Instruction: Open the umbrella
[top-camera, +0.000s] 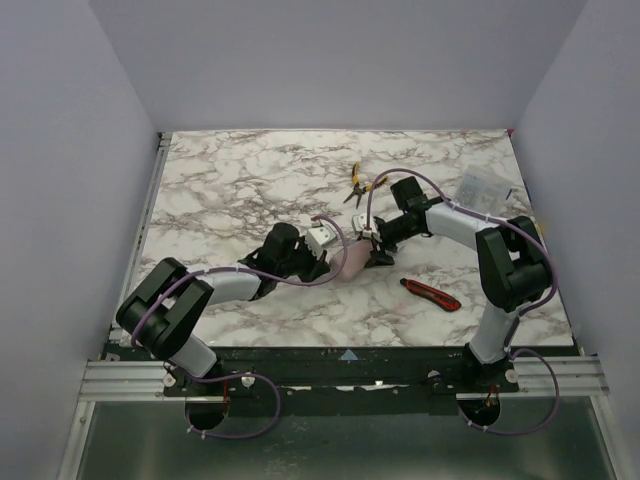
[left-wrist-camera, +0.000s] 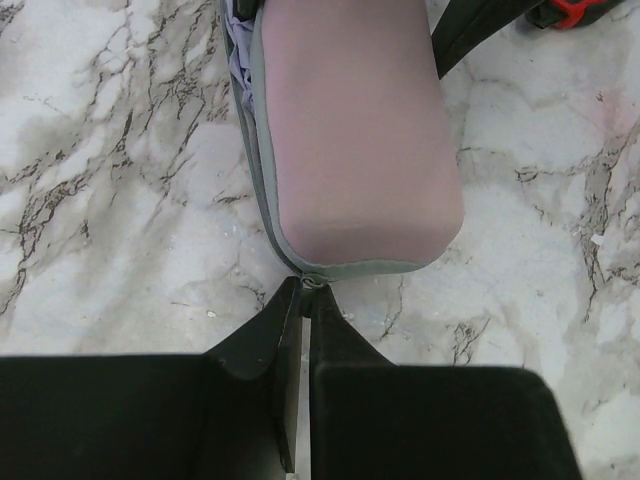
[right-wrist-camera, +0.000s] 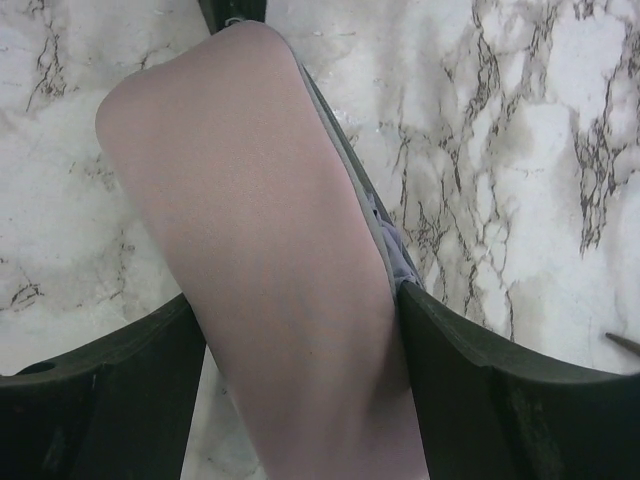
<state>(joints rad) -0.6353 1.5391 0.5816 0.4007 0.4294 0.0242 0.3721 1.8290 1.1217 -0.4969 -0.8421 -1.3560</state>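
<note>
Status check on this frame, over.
Left gripper shut on zipper pull. Right gripper clamps pink case. Umbrella inside, lavender fabric showing at zipper. Utility knife lies apart.

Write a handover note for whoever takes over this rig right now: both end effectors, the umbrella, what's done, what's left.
Left end effector: shut, apparently pinching the zipper pull at one end of the pink case.
Right end effector: clamped across the case's other end.
Umbrella: inside the case; only a strip of lavender fabric shows where the zipper has parted.
Done: case partly unzipped.
Left: finish unzipping, pull the umbrella out, open it.
</note>
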